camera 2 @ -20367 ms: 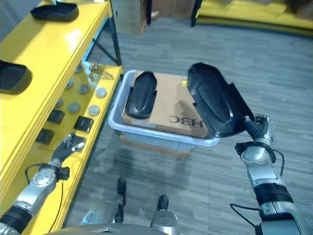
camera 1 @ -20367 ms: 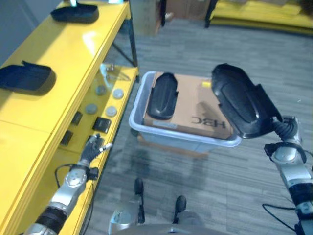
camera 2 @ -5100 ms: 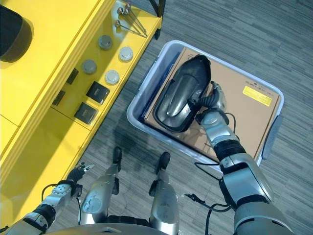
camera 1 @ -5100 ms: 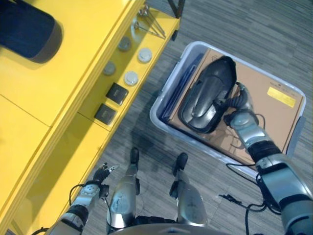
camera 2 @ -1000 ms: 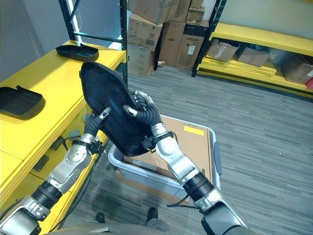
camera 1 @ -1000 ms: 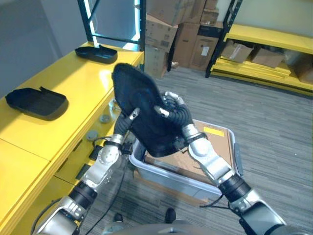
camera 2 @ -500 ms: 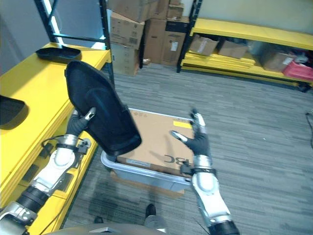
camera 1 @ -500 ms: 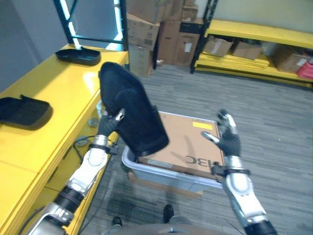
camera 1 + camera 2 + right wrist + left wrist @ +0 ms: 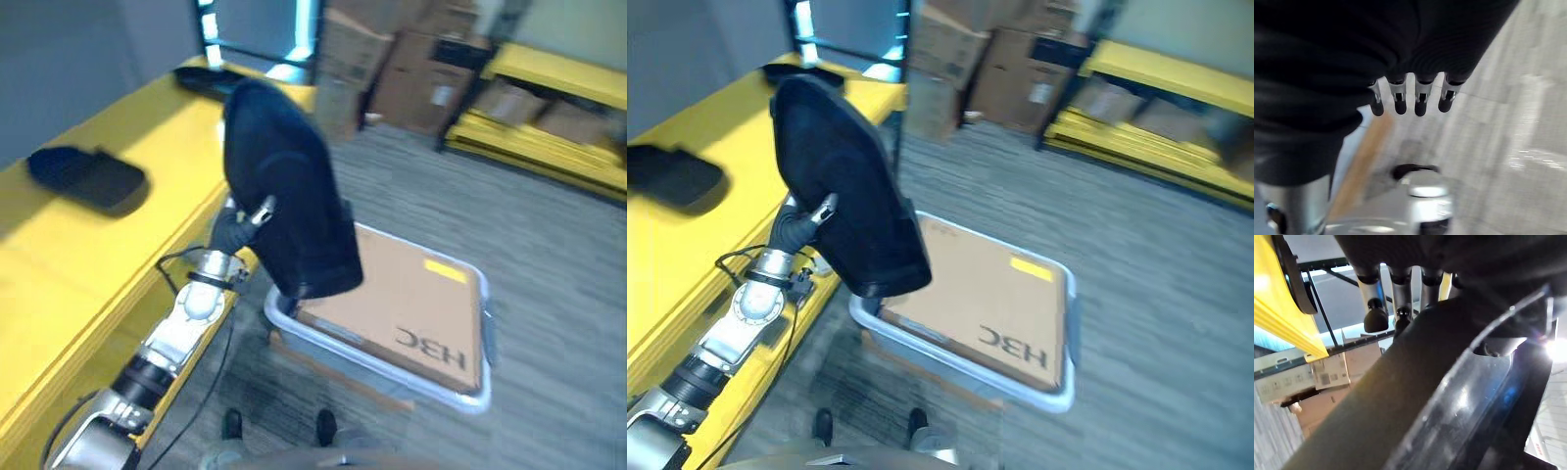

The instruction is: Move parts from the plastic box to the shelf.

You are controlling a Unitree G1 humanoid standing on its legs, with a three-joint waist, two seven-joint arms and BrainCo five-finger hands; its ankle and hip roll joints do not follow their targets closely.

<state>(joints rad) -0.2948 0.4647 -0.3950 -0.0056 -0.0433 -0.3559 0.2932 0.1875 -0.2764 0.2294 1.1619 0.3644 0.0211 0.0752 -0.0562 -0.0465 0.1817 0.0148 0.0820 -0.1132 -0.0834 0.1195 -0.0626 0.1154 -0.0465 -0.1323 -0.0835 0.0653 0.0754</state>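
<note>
A large black moulded part (image 9: 289, 191) stands upright in the air, between the yellow shelf (image 9: 88, 259) and the plastic box (image 9: 485, 328). My left hand (image 9: 232, 233) is shut on its left edge from behind. In the left wrist view its fingers (image 9: 1374, 308) curl over the dark part (image 9: 1425, 396). A flat cardboard box (image 9: 411, 308) lies in the plastic box. My right hand (image 9: 1400, 100) hangs with straight fingers over the floor and holds nothing.
Two more black parts (image 9: 86, 174) (image 9: 211, 80) lie on the shelf top. Stacked cardboard boxes (image 9: 411, 69) and a low yellow rack (image 9: 549, 108) stand at the back. Grey floor lies open to the right of the plastic box.
The right hand, raised and open half a second ago, has dropped away. The left hand still holds the part up by itself. The camera has shifted.
</note>
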